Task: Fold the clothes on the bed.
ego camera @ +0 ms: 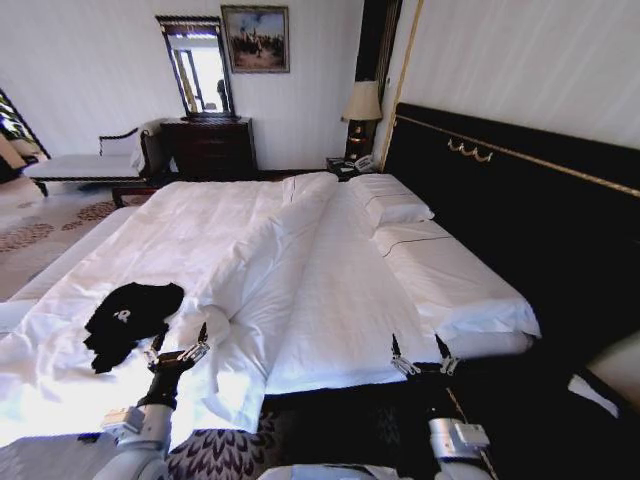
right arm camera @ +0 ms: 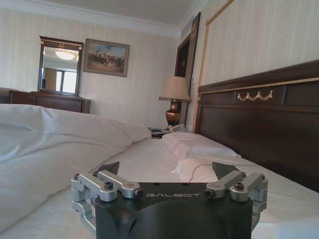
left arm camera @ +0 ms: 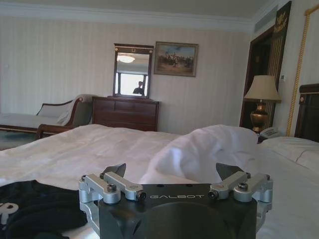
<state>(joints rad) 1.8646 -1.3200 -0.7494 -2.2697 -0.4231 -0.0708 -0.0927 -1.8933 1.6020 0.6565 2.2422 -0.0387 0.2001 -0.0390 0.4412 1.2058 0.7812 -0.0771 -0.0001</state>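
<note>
a black t-shirt (ego camera: 128, 320) is seen lying crumpled in a small heap on the white duvet (ego camera: 230, 260), near the foot corner of the bed (ego camera: 470, 300) on the robot's left; a patch of white lettering is visible on it, and in the left wrist view its dark folds (left arm camera: 35, 211) fill the low corner beside the gripper. the left gripper (ego camera: 182, 349) is held just beside the shirt, over a rumpled ridge of duvet, its fingers spread apart and nothing gripped. the right gripper (ego camera: 422, 358) is held at the near edge of the mattress, by the pillows, likewise spread wide and empty. the bedding is white throughout, with two pillows (ego camera: 395, 205) set against a dark headboard (ego camera: 520, 190) trimmed in gold. beyond the bed a table lamp (ego camera: 362, 110), a dark wooden dresser (ego camera: 210, 147) with a mirror (ego camera: 195, 68), a framed painting (ego camera: 256, 38) and a white chaise lounge (ego camera: 85, 163) are seen against pale striped walls.
</note>
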